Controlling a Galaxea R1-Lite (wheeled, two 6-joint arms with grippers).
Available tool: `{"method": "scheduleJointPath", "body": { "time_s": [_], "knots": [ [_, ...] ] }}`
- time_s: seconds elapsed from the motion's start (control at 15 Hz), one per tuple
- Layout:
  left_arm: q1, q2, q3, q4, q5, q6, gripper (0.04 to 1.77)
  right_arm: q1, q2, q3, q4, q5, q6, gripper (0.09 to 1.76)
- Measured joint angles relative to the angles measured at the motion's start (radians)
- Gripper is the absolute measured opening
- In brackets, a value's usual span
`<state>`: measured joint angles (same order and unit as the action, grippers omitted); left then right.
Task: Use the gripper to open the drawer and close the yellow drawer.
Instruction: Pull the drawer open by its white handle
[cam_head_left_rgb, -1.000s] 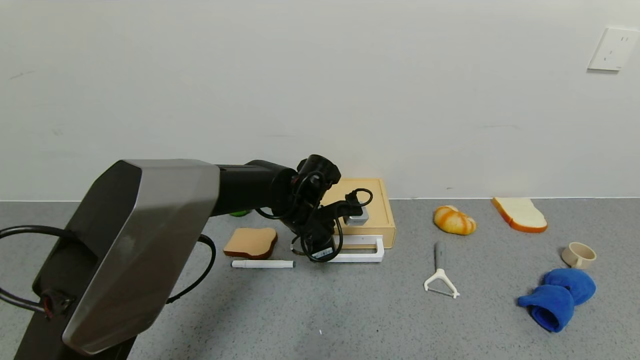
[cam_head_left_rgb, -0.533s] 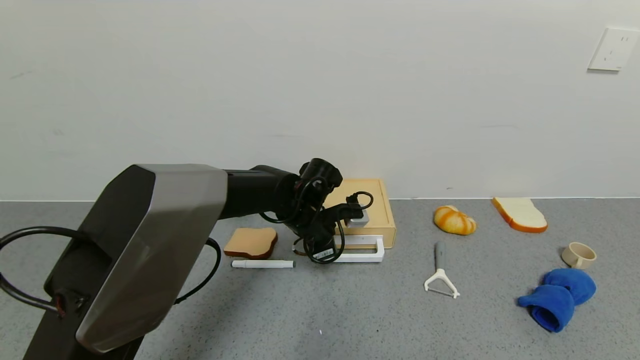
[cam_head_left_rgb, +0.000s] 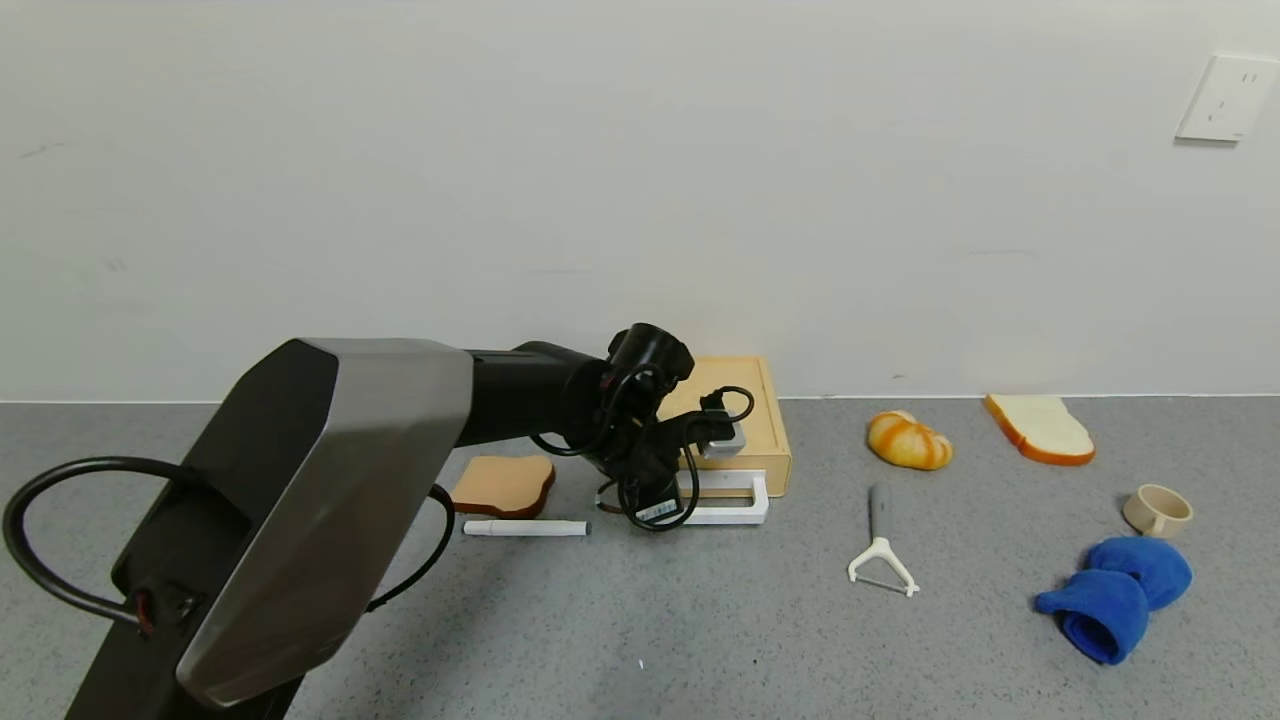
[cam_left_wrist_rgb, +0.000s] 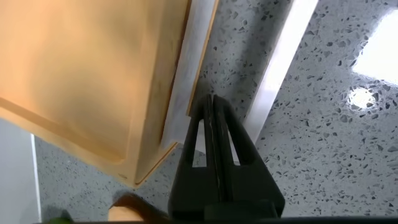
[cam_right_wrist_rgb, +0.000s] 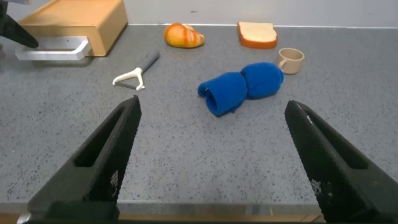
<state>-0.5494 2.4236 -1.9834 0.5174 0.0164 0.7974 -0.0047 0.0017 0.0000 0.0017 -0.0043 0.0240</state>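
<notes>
So the left gripper (cam_head_left_rgb: 648, 497) is down at the front of the pale yellow-tan drawer (cam_head_left_rgb: 735, 425), a flat rectangular plastic box sitting against the white wall on a speckled grey stone-look countertop (cam_head_left_rgb: 700, 620). In the left wrist view the two black fingers (cam_left_wrist_rgb: 210, 134) are pressed flat together into a thin wedge, nothing between them, with the tip poking into the loop of the white rectangular handle (cam_head_left_rgb: 728, 499), between the handle bar and the box front. I can't tell for sure whether it's actually touching the handle. The arm itself is a bulky grey-silver shell with glossy black cables looping around the wrist and a barcode sticker near the end. The right gripper (cam_right_wrist_rgb: 211, 158) is held nearly level, well above the height of the counter with its chunky black jaws spread wide, holding nothing. Other bits around: a tan toast slice (cam_head_left_rgb: 503, 484) just left of the drawer, a white marker (cam_head_left_rgb: 526, 527) lying in front of it, a glazed orange-striped bread roll (cam_head_left_rgb: 908, 441), a white bread slice (cam_head_left_rgb: 1040, 428) with a brown crust, a Y-shaped peeler (cam_head_left_rgb: 880, 545) with a grey handle, a small beige cup (cam_head_left_rgb: 1158, 510), and a fuzzy blue cloth (cam_head_left_rgb: 1118, 595) bunched in a roll.
</notes>
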Motion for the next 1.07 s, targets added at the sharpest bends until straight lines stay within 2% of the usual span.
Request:
{"method": "scheduleJointPath", "body": {
  "time_s": [0.33,0.67,1.07],
  "knots": [
    [-0.020,0.007,-0.001,-0.021,0.033,-0.159,0.11,0.000,0.000,0.000,0.000,0.000,0.000,1.70],
    [-0.025,0.014,-0.002,-0.033,0.061,-0.216,0.11,0.000,0.000,0.000,0.000,0.000,0.000,1.70],
    [-0.033,0.029,-0.002,-0.027,0.074,-0.447,0.11,0.000,0.000,0.000,0.000,0.000,0.000,1.70]
  ]
}}
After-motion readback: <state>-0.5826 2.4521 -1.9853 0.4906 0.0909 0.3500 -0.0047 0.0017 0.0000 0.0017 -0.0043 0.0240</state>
